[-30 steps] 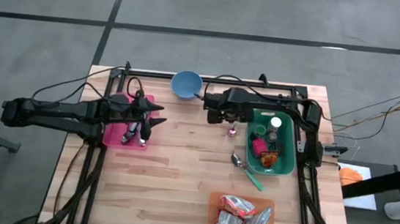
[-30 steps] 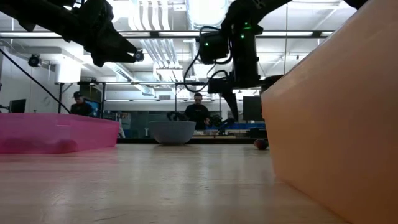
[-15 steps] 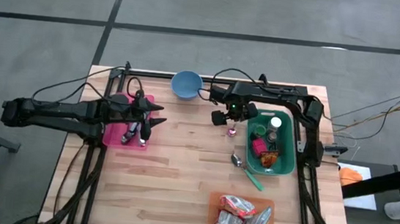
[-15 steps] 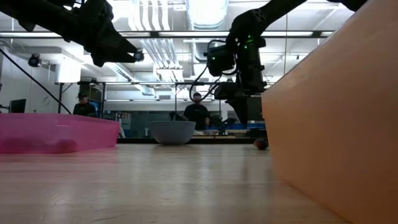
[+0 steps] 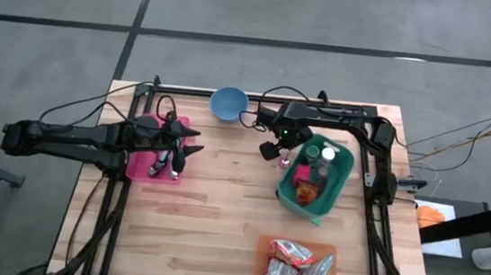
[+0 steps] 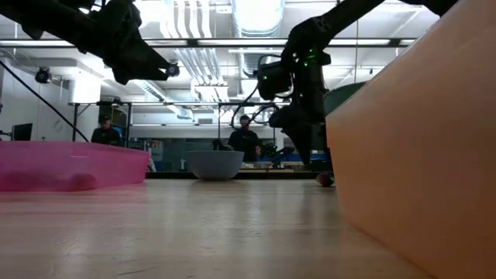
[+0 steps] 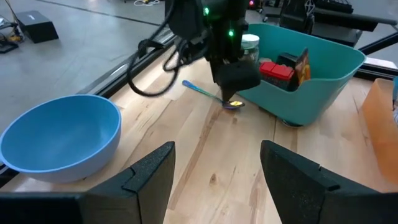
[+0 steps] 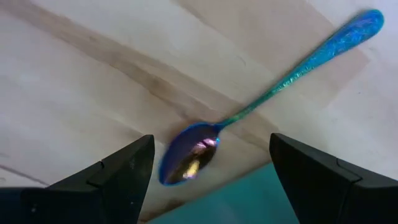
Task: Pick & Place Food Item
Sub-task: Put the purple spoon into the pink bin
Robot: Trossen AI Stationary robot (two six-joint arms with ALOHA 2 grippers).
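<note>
An iridescent spoon point(image 8: 261, 102) lies flat on the wooden table next to a teal bin point(image 5: 336, 178). The bin holds a red box point(image 7: 277, 70), a white-lidded jar point(image 7: 250, 45) and an orange packet point(image 5: 308, 191). My right gripper point(image 8: 211, 135) points down over the spoon's bowl point(image 7: 233, 104), open, with a finger on either side of it and clear of it. My left gripper point(image 5: 176, 153) hovers open above a pink tray point(image 5: 139, 165) at the table's left. Snack packets point(image 5: 294, 269) lie on an orange tray point(image 5: 262, 247) at the near edge. My right gripper stands close against the teal bin's far left corner point(image 7: 255, 84). Whether a finger touches the wall there, I cannot tell. My left gripper touches nothing.
A blue bowl point(image 5: 229, 103) stands at the far edge, left of my right gripper. A black frame rail point(image 5: 258, 96) runs along the table's far side and down both sides. Bare wood lies between the pink tray and the teal bin.
My right gripper has sunk toward the spoon and rolled about its own pointing line, staying open. In the last half second the teal bin has slid toward the table's left and turned askew. It now covers the spot where a second spoon lay.
</note>
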